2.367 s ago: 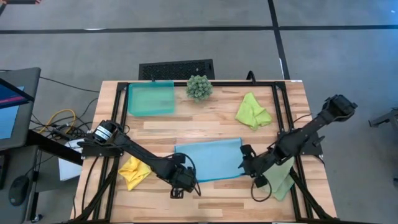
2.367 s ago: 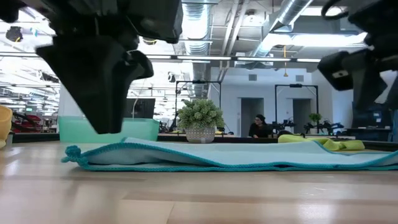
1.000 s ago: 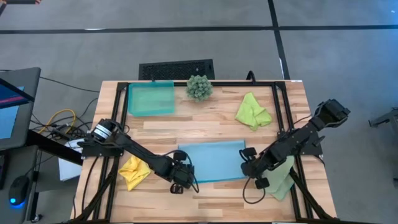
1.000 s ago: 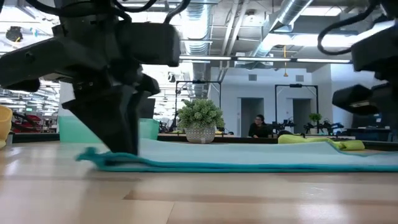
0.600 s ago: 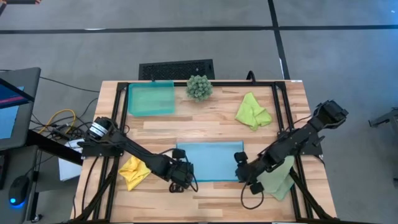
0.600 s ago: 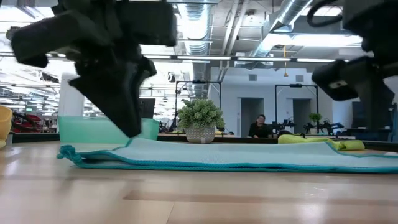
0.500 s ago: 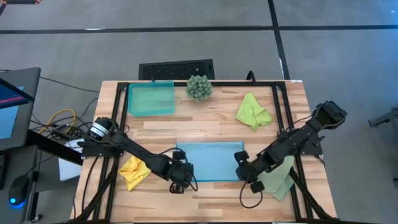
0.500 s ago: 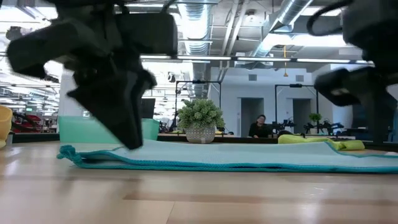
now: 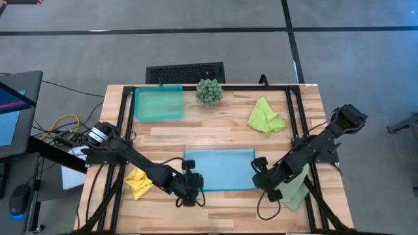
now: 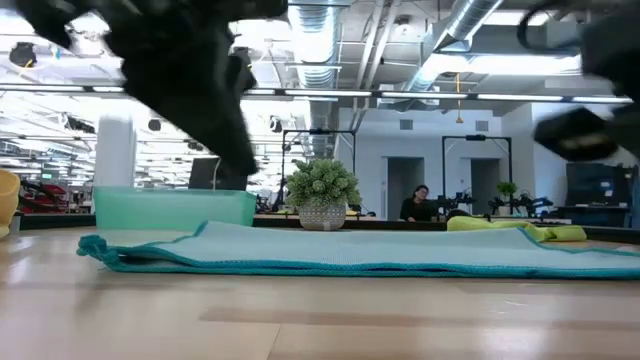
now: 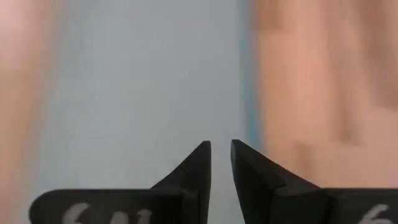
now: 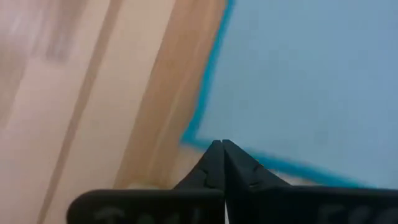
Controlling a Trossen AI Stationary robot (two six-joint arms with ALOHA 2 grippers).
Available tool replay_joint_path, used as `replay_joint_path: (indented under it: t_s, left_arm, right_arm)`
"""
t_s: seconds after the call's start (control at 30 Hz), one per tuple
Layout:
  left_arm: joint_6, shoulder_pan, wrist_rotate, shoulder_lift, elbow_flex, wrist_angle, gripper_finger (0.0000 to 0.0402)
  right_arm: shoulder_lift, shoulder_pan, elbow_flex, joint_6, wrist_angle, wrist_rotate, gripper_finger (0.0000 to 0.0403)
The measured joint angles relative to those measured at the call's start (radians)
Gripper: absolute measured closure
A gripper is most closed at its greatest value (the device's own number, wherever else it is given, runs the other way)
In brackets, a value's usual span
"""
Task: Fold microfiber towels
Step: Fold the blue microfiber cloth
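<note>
A light blue towel [image 9: 219, 169] lies spread flat at the table's middle near side; in the low view it is a low strip [image 10: 380, 255]. My left gripper [image 9: 190, 185] hangs above its near left corner, lifted off the cloth. Its fingers [image 11: 221, 163] stand a narrow gap apart with nothing between them. My right gripper [image 9: 260, 177] is just above the towel's near right corner, shut [image 12: 222, 148]. A lime green towel [image 9: 266, 116] lies crumpled at the far right and a yellow one [image 9: 137, 182] at the near left. A pale sage one [image 9: 295, 187] lies under my right arm. My right gripper's fingertips meet above the towel's teal hem [image 12: 200, 144], just beside the near right corner. They come steeply from above, slanting in from the table's right. The towel still lies flat on the table. One layer or several, I cannot tell.
A teal tray [image 9: 159, 103] and a spiky green plant [image 9: 209, 91] stand at the far edge. Black rails [image 9: 124, 130] run along the table's left, right and far sides. Bare wood shows between the blue towel and the tray.
My left gripper has risen off the towel's near left corner and tipped. That corner has slid a little toward the table's left edge and now lies loose, slightly humped. The rest of the towel has stayed flat.
</note>
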Motion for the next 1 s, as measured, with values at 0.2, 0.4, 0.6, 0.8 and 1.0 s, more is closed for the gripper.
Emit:
replay_joint_path:
  t_s: [0.2,0.4,0.6,0.8,1.0]
  left_arm:
    - [-0.175,0.079,-0.252,-0.018,-0.010,-0.182,0.0376]
    - [-0.251,0.185,-0.256,-0.017,-0.103,-0.181,0.0399]
    - [-0.294,0.199,-0.223,-0.017,-0.170,-0.124,0.0396]
    - [-0.352,0.147,-0.256,-0.017,-0.148,-0.113,0.0396]
    - [-0.365,0.162,-0.273,-0.017,-0.168,-0.015,0.0395]
  right_arm:
    - [-0.051,-0.107,-0.058,0.084,0.162,0.273,0.0387]
    - [-0.045,-0.278,-0.187,0.164,0.180,0.252,0.0391]
    - [-0.064,-0.412,-0.242,0.192,0.160,0.260,0.0382]
    - [-0.081,-0.462,-0.226,0.082,0.159,0.305,0.0391]
    - [-0.078,-0.422,-0.217,0.012,0.250,0.299,0.0380]
